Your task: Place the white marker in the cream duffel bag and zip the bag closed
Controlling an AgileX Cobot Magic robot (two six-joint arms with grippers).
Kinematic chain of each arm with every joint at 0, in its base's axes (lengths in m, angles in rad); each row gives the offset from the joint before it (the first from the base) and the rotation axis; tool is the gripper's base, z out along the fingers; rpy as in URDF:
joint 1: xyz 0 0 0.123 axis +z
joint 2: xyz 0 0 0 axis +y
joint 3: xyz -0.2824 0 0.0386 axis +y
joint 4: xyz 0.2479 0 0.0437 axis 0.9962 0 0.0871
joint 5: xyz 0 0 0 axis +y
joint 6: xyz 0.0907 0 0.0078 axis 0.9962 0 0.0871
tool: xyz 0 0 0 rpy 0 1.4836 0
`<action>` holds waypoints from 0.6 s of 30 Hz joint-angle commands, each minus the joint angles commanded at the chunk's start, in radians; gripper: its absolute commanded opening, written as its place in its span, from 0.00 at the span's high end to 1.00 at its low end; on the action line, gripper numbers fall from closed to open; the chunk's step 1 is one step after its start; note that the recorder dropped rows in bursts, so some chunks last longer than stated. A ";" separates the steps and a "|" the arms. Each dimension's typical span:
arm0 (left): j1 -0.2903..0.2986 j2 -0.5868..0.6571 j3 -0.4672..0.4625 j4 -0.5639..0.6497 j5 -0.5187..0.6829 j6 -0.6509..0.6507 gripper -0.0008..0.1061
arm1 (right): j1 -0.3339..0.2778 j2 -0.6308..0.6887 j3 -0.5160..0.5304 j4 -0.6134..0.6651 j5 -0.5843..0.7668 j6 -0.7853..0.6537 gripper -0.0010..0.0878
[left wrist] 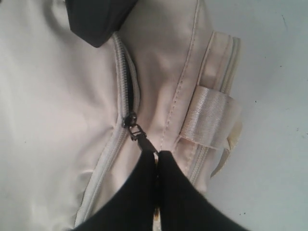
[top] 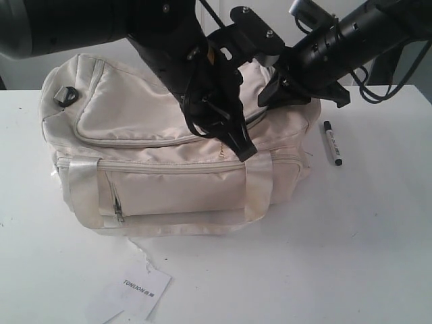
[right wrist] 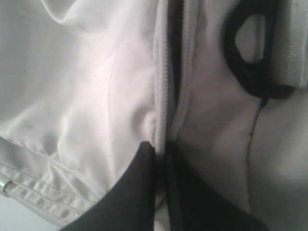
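Hands tight on cream duffel bag

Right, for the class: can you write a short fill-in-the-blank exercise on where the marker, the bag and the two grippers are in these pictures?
1. The white marker lies on the ____, not in the cream duffel bag.
2. The left gripper is shut on the zip pull and the right gripper on the bag's cloth, so ____ holds the marker.
3. The top zip is partly ____.
Missing words: table; neither; open.
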 joint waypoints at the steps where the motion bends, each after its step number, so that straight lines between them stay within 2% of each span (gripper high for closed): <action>1: 0.000 0.000 0.000 0.000 0.005 0.000 0.99 | 0.000 0.000 0.000 -0.002 0.003 0.000 0.99; 18: 0.000 0.000 0.000 0.057 0.121 0.002 0.99 | -0.002 0.000 0.000 -0.013 0.005 0.000 0.99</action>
